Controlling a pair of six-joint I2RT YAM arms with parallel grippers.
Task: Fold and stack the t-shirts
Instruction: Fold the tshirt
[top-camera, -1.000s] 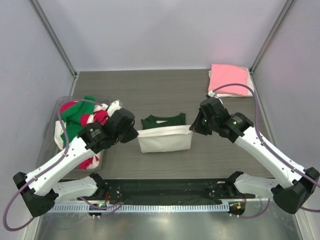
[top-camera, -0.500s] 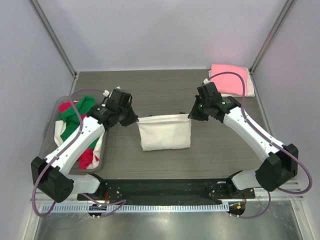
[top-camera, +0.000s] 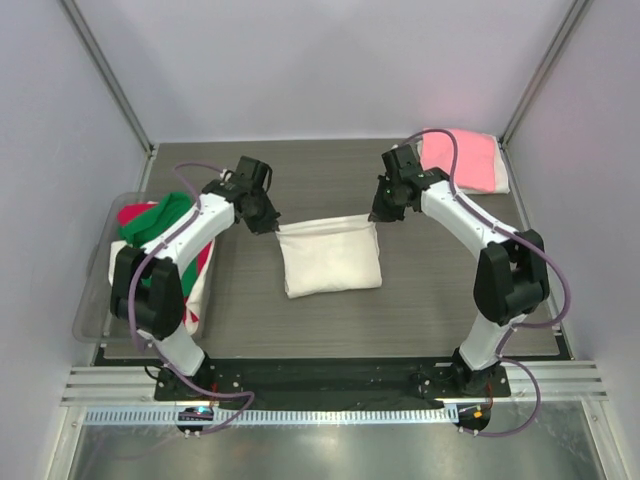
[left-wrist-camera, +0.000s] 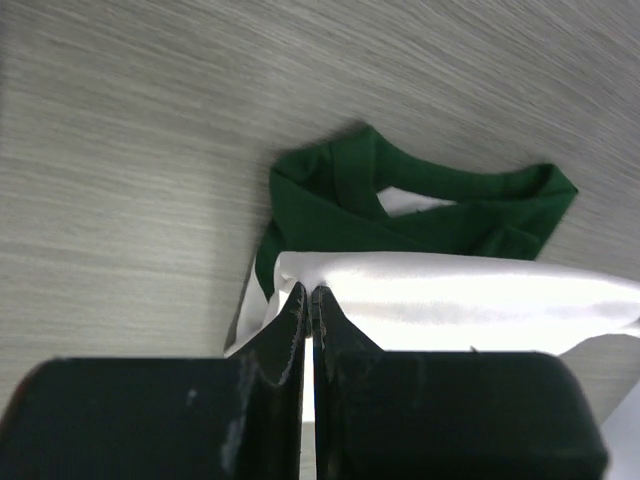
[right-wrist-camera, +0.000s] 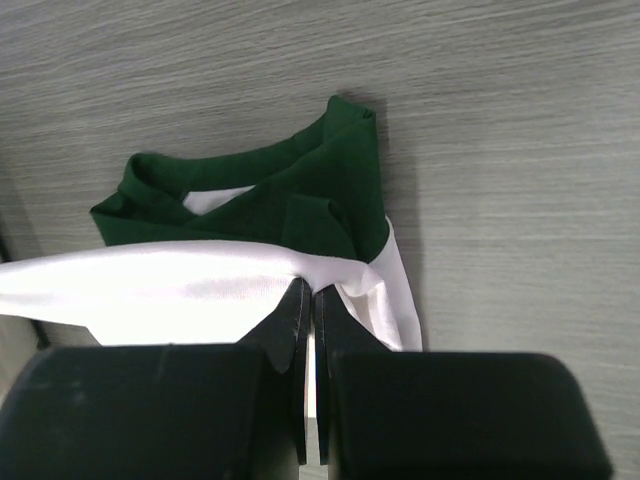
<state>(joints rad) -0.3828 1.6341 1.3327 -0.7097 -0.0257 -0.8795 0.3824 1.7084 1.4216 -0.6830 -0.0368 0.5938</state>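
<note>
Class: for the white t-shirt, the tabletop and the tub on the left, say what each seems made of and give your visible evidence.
White t-shirt: soft knit cloth, perhaps cotton, faint sheen; it drapes and folds. Tabletop: probably matte wood-grain laminate; fine grey streaks. Tub: clear plastic; coloured clothes show through its wall.

Nothing legible — no lettering can be read on the white t-shirt (top-camera: 330, 257) or elsewhere

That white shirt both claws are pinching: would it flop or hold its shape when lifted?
Probably floppy: the white shirt drapes between the left gripper and right gripper. Likely light: two small pinches lift its edge.
</note>
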